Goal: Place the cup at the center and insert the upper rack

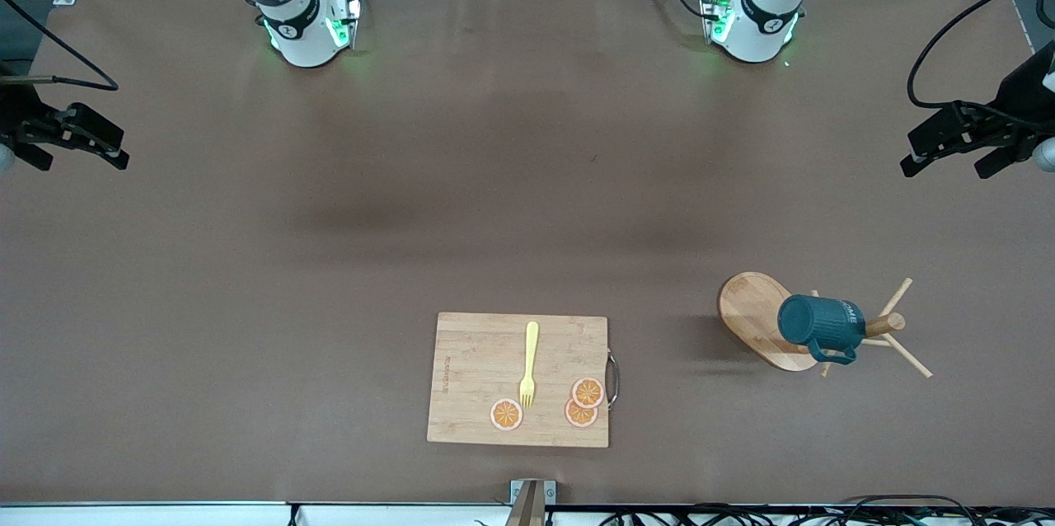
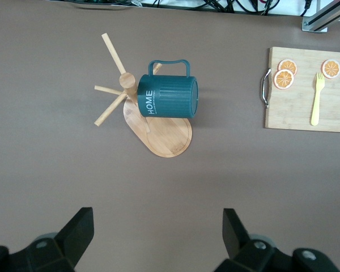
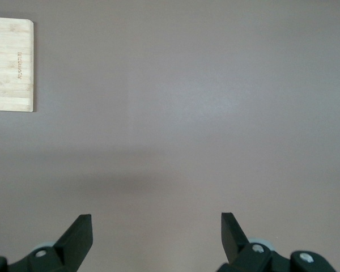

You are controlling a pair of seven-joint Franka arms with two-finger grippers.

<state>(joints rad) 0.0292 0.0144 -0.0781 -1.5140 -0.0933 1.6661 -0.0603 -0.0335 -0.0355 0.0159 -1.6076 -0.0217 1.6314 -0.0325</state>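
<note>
The dark teal cup (image 1: 824,324) (image 2: 170,96) sits on its side on the upper rack (image 1: 750,307) (image 2: 167,139), a light wooden mug tree with an oval base, near the left arm's end of the table. The cup's mouth faces the rack's post, and its handle lies by a peg. My left gripper (image 1: 944,167) (image 2: 158,226) hangs open and empty high over the table's left-arm end, well apart from the rack. My right gripper (image 1: 78,162) (image 3: 157,229) hangs open and empty over bare table at the right arm's end.
A rectangular wooden cutting board (image 1: 478,369) (image 2: 297,107) (image 3: 8,62) lies near the front edge, mid-table. It carries a yellow fork (image 1: 529,361) and three orange slices (image 1: 506,415). Cables run along the table's front edge.
</note>
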